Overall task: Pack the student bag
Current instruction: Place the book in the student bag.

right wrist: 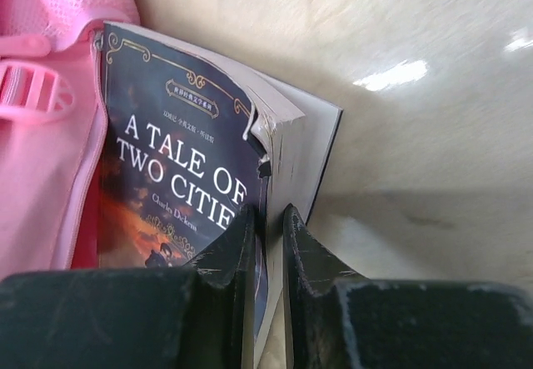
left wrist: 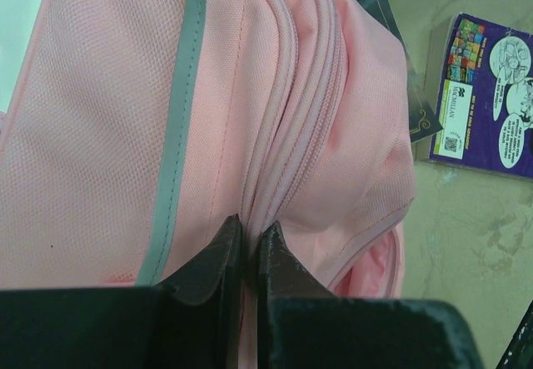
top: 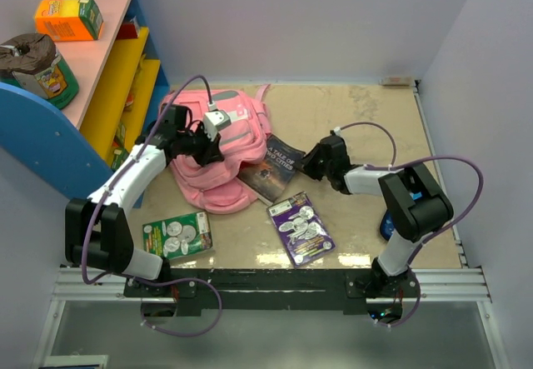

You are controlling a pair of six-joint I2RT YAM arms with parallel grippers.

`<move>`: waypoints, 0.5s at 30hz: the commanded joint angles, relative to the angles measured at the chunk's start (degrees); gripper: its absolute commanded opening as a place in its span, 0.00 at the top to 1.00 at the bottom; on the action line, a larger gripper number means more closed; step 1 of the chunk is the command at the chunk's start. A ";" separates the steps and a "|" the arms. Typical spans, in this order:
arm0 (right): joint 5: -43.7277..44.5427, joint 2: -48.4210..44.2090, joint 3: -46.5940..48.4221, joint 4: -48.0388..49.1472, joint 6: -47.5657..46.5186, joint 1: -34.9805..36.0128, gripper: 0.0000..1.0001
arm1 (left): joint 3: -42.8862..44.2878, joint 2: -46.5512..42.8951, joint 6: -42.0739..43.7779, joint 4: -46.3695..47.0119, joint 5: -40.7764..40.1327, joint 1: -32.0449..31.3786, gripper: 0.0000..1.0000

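Table [top: 366, 127]: beige top, everything sits on it. Student bag [top: 223, 179]: pink, lying flat on the table left of centre. In the left wrist view its fabric and zip lines fill most of the frame. All places below are taken from the bag.

Book [top: 273, 167], dark cover, "A Tale of Two Cities": touching the bag's right edge. Cannot tell whether its far corner is inside an opening or only against the fabric.
Purple booklet [top: 300, 229]: nearer the arms than the bag and to its right, apart from it.
Green packet [top: 176, 236]: nearer the arms than the bag and to its left, apart from it.

Left gripper [left wrist: 249, 229]: on top of the bag, jaws almost together, pinching a ridge of fabric beside the zip.
Right gripper [right wrist: 268, 217]: right of the bag, jaws narrow, clamped on the book's outer edge. Pages splay a little above the pinch.

Judged step: feed the book into the bag while the left arm holds the mouth.
- Left: lift the pinched fabric up and away first, so the opening gapes.
- Right: keep the book low and flat, and push slowly toward the bag.
- Risks: the thin edge grip may slip or bend the cover, and fabric may fold in ahead of the book.
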 commanded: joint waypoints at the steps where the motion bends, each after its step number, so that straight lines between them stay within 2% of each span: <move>1: -9.45 0.16 4.19 1.78 5.30 9.00 0.99 | 2.94 -0.34 -1.62 3.24 6.29 -0.45 1.00; 5: -10.50 0.43 4.90 3.79 7.76 14.10 1.00 | 2.94 -0.60 -1.71 3.24 6.46 -0.45 1.00; 15: -14.28 0.15 5.78 6.70 10.84 18.59 1.00 | 2.58 0.10 -1.97 3.86 7.17 -0.45 1.00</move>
